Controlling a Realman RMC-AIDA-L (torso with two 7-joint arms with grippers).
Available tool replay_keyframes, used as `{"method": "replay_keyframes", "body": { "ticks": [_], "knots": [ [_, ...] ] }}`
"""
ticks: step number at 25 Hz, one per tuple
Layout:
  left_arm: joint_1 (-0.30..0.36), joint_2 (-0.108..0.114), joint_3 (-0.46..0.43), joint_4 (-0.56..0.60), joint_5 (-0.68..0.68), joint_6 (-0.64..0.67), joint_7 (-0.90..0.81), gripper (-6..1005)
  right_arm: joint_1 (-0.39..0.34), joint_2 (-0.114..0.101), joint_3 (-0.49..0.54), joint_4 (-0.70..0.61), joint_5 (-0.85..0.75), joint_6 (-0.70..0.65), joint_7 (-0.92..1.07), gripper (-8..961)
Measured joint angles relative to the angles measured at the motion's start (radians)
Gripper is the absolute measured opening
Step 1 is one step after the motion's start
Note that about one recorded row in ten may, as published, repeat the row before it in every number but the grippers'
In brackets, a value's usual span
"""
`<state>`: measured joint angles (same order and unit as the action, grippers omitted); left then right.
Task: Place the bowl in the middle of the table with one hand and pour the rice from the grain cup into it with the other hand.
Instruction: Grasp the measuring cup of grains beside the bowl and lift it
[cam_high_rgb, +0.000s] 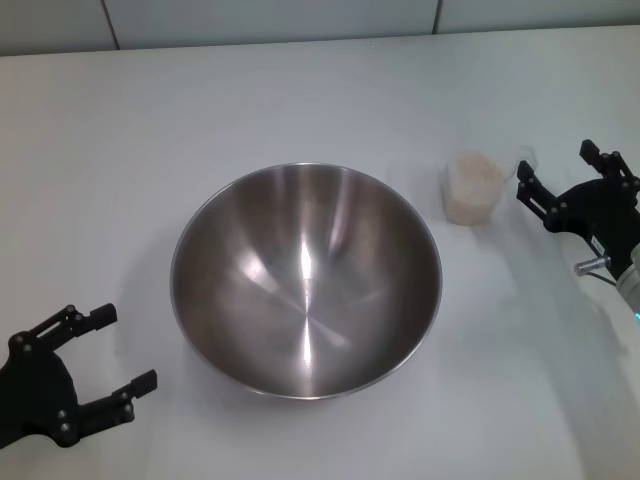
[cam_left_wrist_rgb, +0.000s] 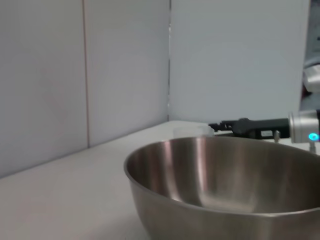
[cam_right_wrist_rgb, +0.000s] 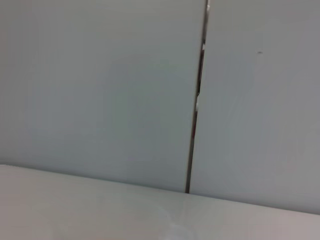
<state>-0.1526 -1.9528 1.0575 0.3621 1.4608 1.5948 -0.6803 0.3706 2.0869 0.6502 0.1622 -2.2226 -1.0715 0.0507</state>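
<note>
The bowl (cam_high_rgb: 306, 280) sits upright near the middle of the table (cam_high_rgb: 300, 100), its inside bare and shiny, no grains in it. The left gripper (cam_high_rgb: 108, 348) hovers low off the bowl's left side, jaws spread wide and facing the bowl; the bowl's wall lies just beyond the open fingertips, a clear gap between them, nothing held.

Over on the other side, the right gripper (cam_high_rgb: 553, 174) has its jaws apart too, the opening turned toward the grain cup (cam_high_rgb: 472, 187). The cup stands upright just outside those jaws, close to the fingertips but not between them, and just off the bowl's right rim. It holds rice (cam_high_rgb: 474, 173), a pale beige mass in its lower part.

From the left wrist view, the bowl (cam_left_wrist_rgb: 225, 190) fills the foreground, its rim level, and across it the right gripper (cam_left_wrist_rgb: 220, 127) shows as a dark bar low over the tabletop, with a lit blue dot on its wrist. The cup's clear rim (cam_left_wrist_rgb: 192, 131) barely peeks above the bowl's far edge, right beside that gripper's tips.

The right wrist view gives only wall panels (cam_right_wrist_rgb: 100, 90) and a strip of table (cam_right_wrist_rgb: 75, 210).
</note>
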Motion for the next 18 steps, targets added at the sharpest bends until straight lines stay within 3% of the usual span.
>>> {"method": "replay_keyframes", "body": {
  "ticks": [18],
  "knots": [
    [-0.007, -0.002, 0.006, 0.000, 0.018, -0.009, -0.003, 863, 0.011, 0.001, 0.017, 0.008, 0.000, -0.004, 0.000, 816]
  ]
}}
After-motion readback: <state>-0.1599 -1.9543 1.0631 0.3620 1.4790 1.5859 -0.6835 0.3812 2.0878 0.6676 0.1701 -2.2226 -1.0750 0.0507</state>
